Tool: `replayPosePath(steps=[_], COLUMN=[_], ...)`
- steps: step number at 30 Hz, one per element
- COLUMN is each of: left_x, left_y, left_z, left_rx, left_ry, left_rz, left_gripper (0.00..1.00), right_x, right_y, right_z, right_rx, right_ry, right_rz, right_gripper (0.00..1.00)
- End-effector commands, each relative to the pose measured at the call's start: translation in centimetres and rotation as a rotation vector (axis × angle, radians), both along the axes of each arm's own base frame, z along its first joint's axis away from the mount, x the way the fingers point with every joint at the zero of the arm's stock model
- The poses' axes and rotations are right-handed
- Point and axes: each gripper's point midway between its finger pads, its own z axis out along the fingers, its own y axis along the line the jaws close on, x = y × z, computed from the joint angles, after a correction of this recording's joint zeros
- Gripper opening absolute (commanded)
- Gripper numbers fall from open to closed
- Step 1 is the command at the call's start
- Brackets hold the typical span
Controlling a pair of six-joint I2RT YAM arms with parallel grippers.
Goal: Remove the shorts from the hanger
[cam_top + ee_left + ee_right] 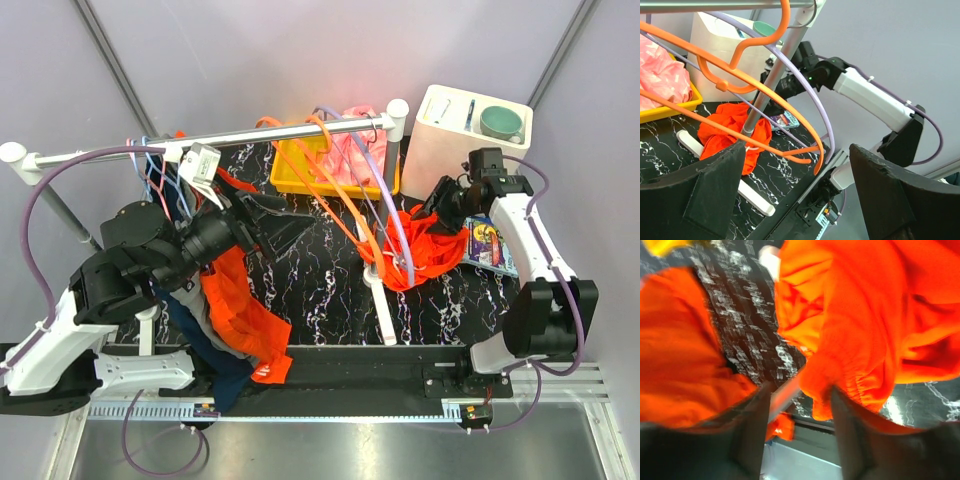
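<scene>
Your left gripper (799, 175) stands spread wide and empty, facing the orange hanger (740, 75). Your right gripper (800, 435) has its jaws partly apart, and the orange shorts (865, 330) bulge at the gap, unpinched. They lie heaped on the table (320, 290) beside the rack's foot (383, 300). The pink shorts (355, 150) sit in the yellow bin (285, 170).

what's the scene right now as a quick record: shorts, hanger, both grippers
orange shorts: bunched on the table by the rack's foot, on no hanger
pink shorts: lying in the yellow bin
orange hanger: hooked on the rail, bare
left gripper: open, nothing between the fingers
right gripper: jaws apart, right at the orange shorts
</scene>
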Motion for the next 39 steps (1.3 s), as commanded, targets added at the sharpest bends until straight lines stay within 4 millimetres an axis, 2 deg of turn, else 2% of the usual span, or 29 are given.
replayPosePath(steps=[1,3,7,12,15,18,19,20,25,32,33,36,37,38,39], left_x=[-0.5,-0.8,-1.0,-0.7,-1.2,-1.3,-1.3,-1.3,-1.7,-2.0,-2.0,-2.4,-2.5,-2.5,-2.4], left_y=[0.7,0.7,1.4,1.3,1.3,2.0,2.2,2.3,2.1,2.1,1.9,2.3,2.4,2.5,2.6], left_z=[2.9,3.0,3.4,3.6,4.2,4.6,4.8,4.8,4.4,4.6,4.1,4.0,4.1,4.0,4.1], left_rx=[-0.061,-0.064,-0.072,-0.054,-0.052,-0.059,-0.064,-0.063,-0.058,-0.058,-0.049,-0.054,-0.056,-0.054,-0.057], left_ry=[-0.064,-0.067,-0.083,-0.121,-0.134,-0.142,-0.146,-0.147,-0.141,-0.145,-0.137,-0.124,-0.124,-0.124,-0.124], left_rz=[-0.008,-0.025,-0.022,-0.013,-0.041,-0.026,-0.019,-0.020,-0.046,-0.059,-0.062,-0.076,-0.077,-0.073,-0.064], left_gripper=[0.88,0.89,0.91,0.92,0.92,0.94,0.94,0.94,0.94,0.95,0.94,0.94,0.94,0.94,0.94], right_x=[-1.7,-2.7,-3.7,-4.6,-4.8,-4.0,-3.2,-3.3,-3.7,-4.2,-3.7,-4.1,-4.5,-4.5,-4.4], right_y=[-1.7,-1.9,-2.5,-3.4,-2.3,-1.6,-1.9,-1.8,-0.9,0.8,0.6,0.8,0.7,0.8,1.0], right_z=[-0.7,-1.0,-2.8,-6.5,-8.6,-10.5,-11.0,-12.1,-14.9,-17.5,-17.6,-18.4,-18.8,-19.0,-19.1], right_rx=[-0.120,-0.121,-0.127,-0.151,-0.108,-0.149,-0.171,-0.184,-0.261,-0.323,-0.337,-0.330,-0.331,-0.335,-0.334], right_ry=[0.009,0.024,0.081,0.230,0.290,0.261,0.229,0.252,0.288,0.266,0.239,0.232,0.240,0.236,0.224], right_rz=[0.045,0.009,-0.094,-0.238,-0.267,-0.254,-0.260,-0.258,-0.245,-0.251,-0.268,-0.287,-0.285,-0.275,-0.264], right_gripper=[0.76,0.99,1.00,1.00,1.00,1.00,1.00,1.00,1.00,1.00,0.98,0.91,0.88,0.76,0.74])
